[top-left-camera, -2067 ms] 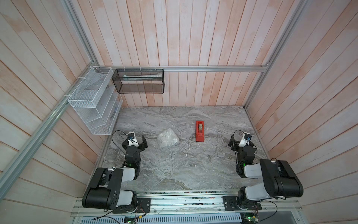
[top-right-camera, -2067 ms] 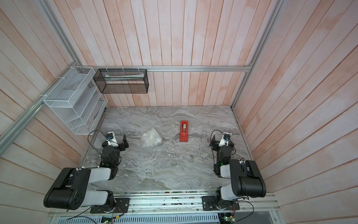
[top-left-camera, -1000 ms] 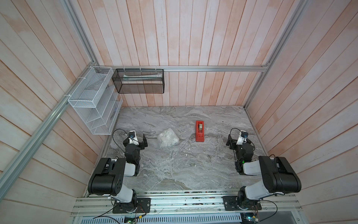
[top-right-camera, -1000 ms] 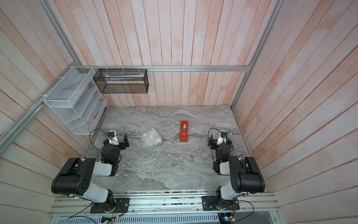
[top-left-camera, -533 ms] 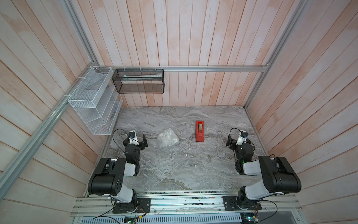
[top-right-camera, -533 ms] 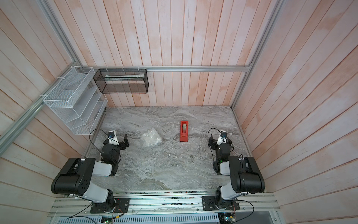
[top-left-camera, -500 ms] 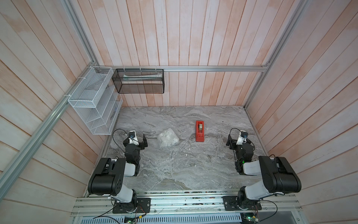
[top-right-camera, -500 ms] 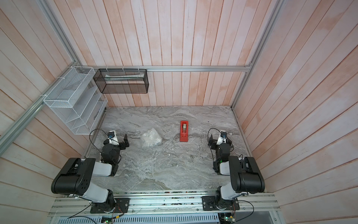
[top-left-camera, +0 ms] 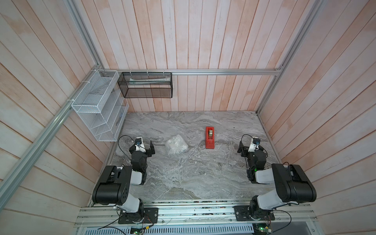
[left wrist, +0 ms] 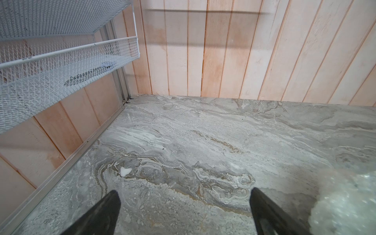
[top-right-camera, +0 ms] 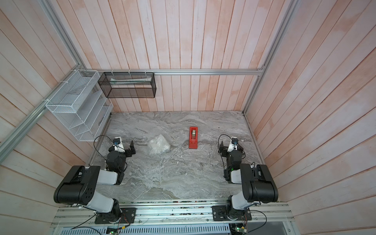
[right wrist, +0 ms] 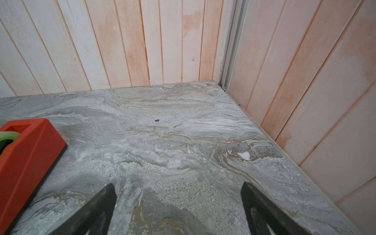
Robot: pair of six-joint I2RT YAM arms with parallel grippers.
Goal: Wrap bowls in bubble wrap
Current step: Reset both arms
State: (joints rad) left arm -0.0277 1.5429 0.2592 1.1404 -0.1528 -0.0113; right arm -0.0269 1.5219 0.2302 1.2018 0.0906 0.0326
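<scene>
The bubble wrap (top-left-camera: 176, 147) (top-right-camera: 159, 147) lies as a whitish, crinkly bundle on the marble table, left of centre. The bowls are hidden; no bowl shows in any view. My left gripper (top-left-camera: 143, 146) (top-right-camera: 122, 147) is held above the table's left side, a short way left of the bundle, open and empty. In the left wrist view the gripper (left wrist: 184, 192) frames bare marble, with the bubble wrap (left wrist: 345, 205) just outside one finger. My right gripper (top-left-camera: 251, 147) (top-right-camera: 231, 148) is held above the table at the right side, open and empty (right wrist: 177, 185).
A red tape dispenser (top-left-camera: 209, 140) (top-right-camera: 193, 140) (right wrist: 24, 154) stands between the bundle and my right gripper. A white wire rack (top-left-camera: 99, 107) hangs on the left wall and a black mesh basket (top-left-camera: 146, 87) on the back wall. Wooden walls close in three sides of the table.
Two seconds ago both arms' rear links shifted a little while the grippers stayed almost in place. Over the last second nothing has moved.
</scene>
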